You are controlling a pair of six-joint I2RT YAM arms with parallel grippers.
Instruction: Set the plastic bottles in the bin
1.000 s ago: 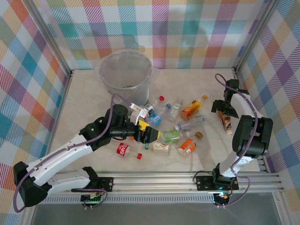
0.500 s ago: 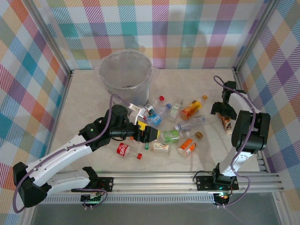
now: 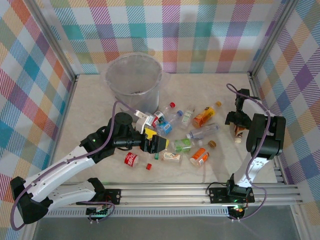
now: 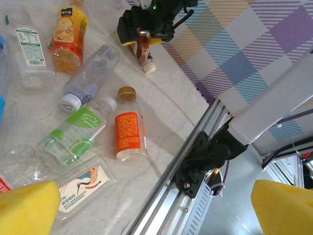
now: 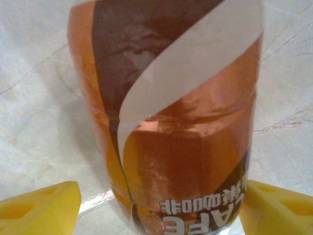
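Several plastic bottles lie mid-table, among them an orange-label one (image 3: 199,156) (image 4: 129,136), a green-label one (image 3: 182,145) (image 4: 73,132), a juice bottle (image 3: 203,116) and a red-label one (image 3: 131,159). The bin (image 3: 134,75) stands at the back left. My left gripper (image 3: 159,144) (image 4: 156,215) hovers open by the pile's left side, holding nothing. At the right, my right gripper (image 3: 238,120) (image 5: 159,205) straddles a brown coffee bottle (image 3: 239,131) (image 5: 171,122) lying on the table. Its left pad (image 5: 44,205) stands a little off the label; the right pad (image 5: 279,205) is against it.
A red cap (image 3: 148,165) and a brown cap (image 3: 212,144) are on their bottles. The checkered right wall (image 3: 295,100) is close behind the right gripper. The metal rail (image 3: 200,192) runs along the near edge.
The right gripper's jaws have narrowed around the brown bottle and the right arm has drawn in slightly. The left arm has shifted a little to the left.
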